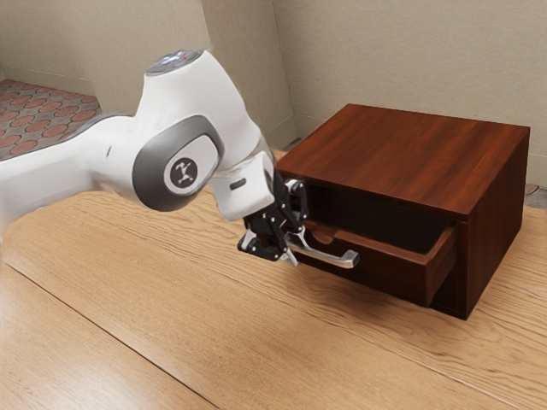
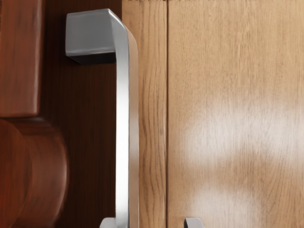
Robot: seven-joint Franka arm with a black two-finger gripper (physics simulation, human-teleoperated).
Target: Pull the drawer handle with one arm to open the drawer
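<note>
A dark wooden cabinet (image 1: 410,149) stands on the table, and its drawer (image 1: 389,266) sits partly pulled out, leaving a dark gap above the drawer front. A silver bar handle (image 1: 329,254) (image 2: 124,118) runs across that front. My black gripper (image 1: 286,248) is at the end of the handle nearer the exterior view's left. In the wrist view two fingertips (image 2: 192,222) stand well apart with the bar between them, close against one and clear of the other. The gripper is open around the handle.
The light wooden table (image 1: 214,342) stretches wide in front of the cabinet and toward the exterior view's left. Beige walls stand behind the cabinet, and a patterned rug (image 1: 34,111) lies on the floor at the far left.
</note>
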